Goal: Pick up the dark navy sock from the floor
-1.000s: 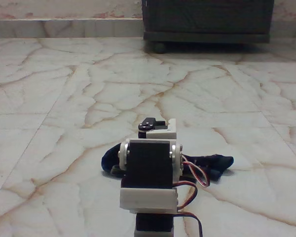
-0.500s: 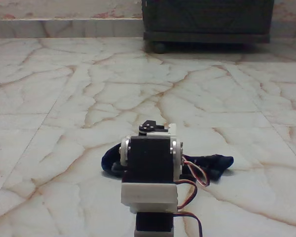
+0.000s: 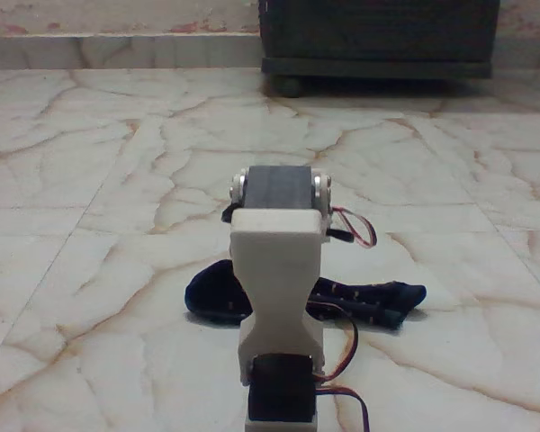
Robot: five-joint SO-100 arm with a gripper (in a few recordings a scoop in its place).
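Observation:
The dark navy sock [image 3: 378, 301] lies limp on the glossy marble floor [image 3: 117, 180], stretched left to right, with tiny reddish dots on its right part. Its left end [image 3: 211, 292] bulges out from behind the arm. The white arm [image 3: 279, 270] stands upright in front of the sock's middle, seen from behind, with a black servo block [image 3: 281, 191] at its top. The arm's own links hide the gripper and the middle of the sock. Whether the fingers touch the sock cannot be told.
A dark wheeled cabinet [image 3: 378, 36] stands at the back, right of centre, against the wall skirting. Red and black wires [image 3: 355, 225] loop out to the right of the arm. Open floor lies to the left and right of the sock.
The arm's upper link has swung up and stands taller, with its servo block higher in the picture. The sock lies as before and shows more on both sides.

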